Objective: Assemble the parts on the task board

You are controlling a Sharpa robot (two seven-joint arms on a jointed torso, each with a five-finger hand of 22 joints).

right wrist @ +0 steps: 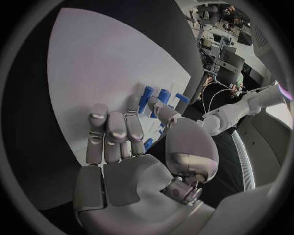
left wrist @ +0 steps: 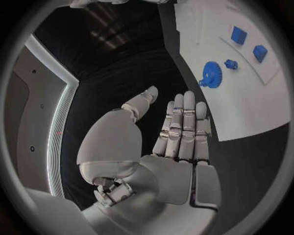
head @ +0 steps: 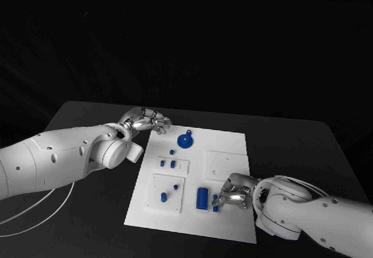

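Nearest the robot, the right hand [head: 234,194] lies over the near right part of the task board [head: 227,149], its fingers curled down beside a blue cylinder [head: 203,198] that lies on the board; in the head view the fingers hide whatever is under them, and whether they pinch a part cannot be told; the right wrist view shows the right hand [right wrist: 132,147] from behind, fingers [right wrist: 107,132] side by side and bent toward the white board [right wrist: 104,63], with a few blue parts [right wrist: 156,98] just past the fingertips and a small blue bit [right wrist: 148,143] close against the thumb side, touching or not is unclear. Left of the cylinder, a raised square plate [head: 165,193] carries two small blue pieces [head: 164,195]; farther on, two small blue blocks [head: 167,162] stand on a second small plate. Toward the far end lies a blue gear [head: 186,141] with a small blue peg [head: 188,131] just beyond it. The left hand [head: 146,122] hangs off the board's far left corner, over the black table [head: 296,141], holding nothing; the head view leaves its fingers a tangle, but the left wrist view shows the left hand [left wrist: 174,142] flat, fingers straight and together, thumb out, with the gear [left wrist: 211,75] and the two blocks [left wrist: 239,35] on the board [left wrist: 245,107] well apart from it.
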